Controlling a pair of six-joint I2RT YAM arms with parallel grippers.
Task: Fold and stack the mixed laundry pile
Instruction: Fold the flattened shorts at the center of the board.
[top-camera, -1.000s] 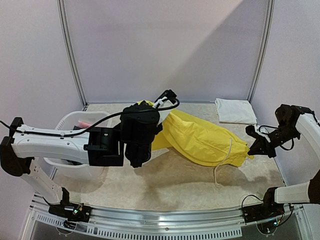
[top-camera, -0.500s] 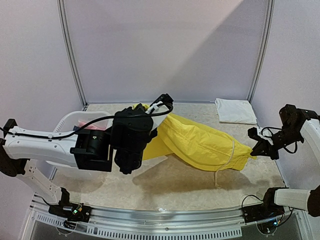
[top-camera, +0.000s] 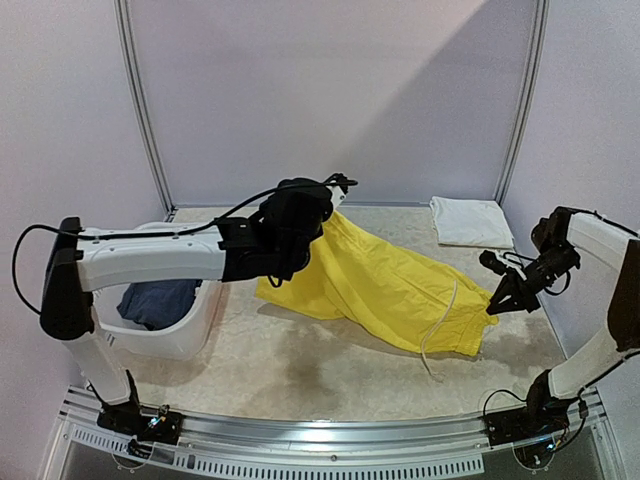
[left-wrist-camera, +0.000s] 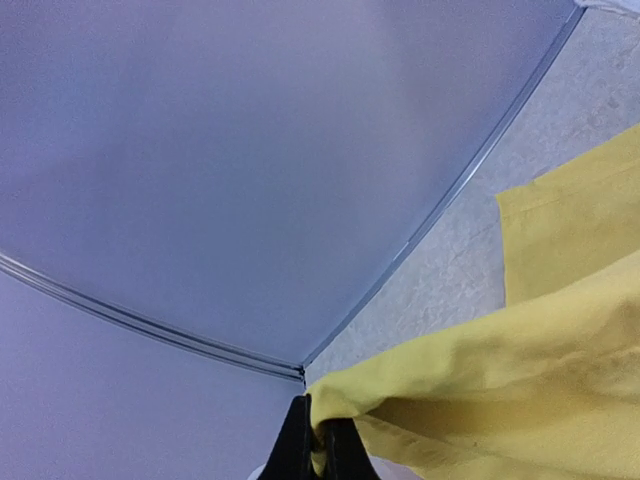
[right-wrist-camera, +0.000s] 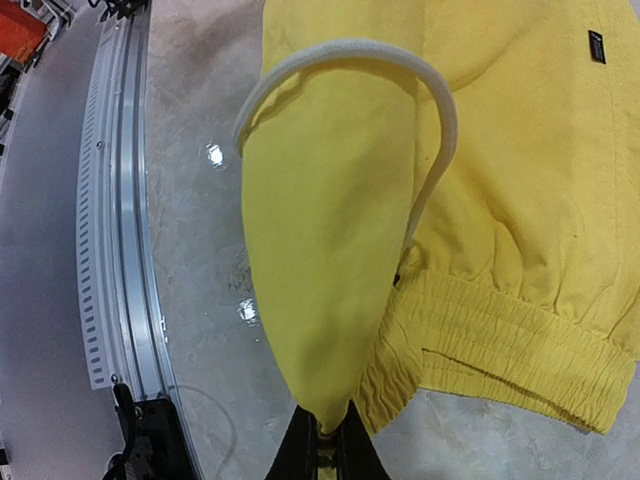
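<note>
The bright yellow drawstring shorts (top-camera: 385, 283) hang stretched between my two grippers above the table. My left gripper (top-camera: 327, 203) is shut on the far left corner of the shorts; in the left wrist view the yellow cloth (left-wrist-camera: 520, 370) bunches between the black fingertips (left-wrist-camera: 293, 450). My right gripper (top-camera: 497, 300) is shut on the waistband end at the right; the right wrist view shows the elastic waistband (right-wrist-camera: 500, 345) and the white drawstring (right-wrist-camera: 430, 150). A folded white T-shirt (top-camera: 471, 221) lies at the back right. A dark navy piece (top-camera: 158, 300) lies in the basket. The pink piece is out of view.
The white plastic basket (top-camera: 190, 335) stands at the left beside the left arm. The metal rail (top-camera: 320, 440) runs along the table's near edge. The enclosure's back wall and side posts (top-camera: 145, 110) close in the workspace.
The left arm has swung back and away from the camera, carrying its corner of the shorts towards the back. The shorts now spread wider and lower. The right gripper has shifted slightly inward.
</note>
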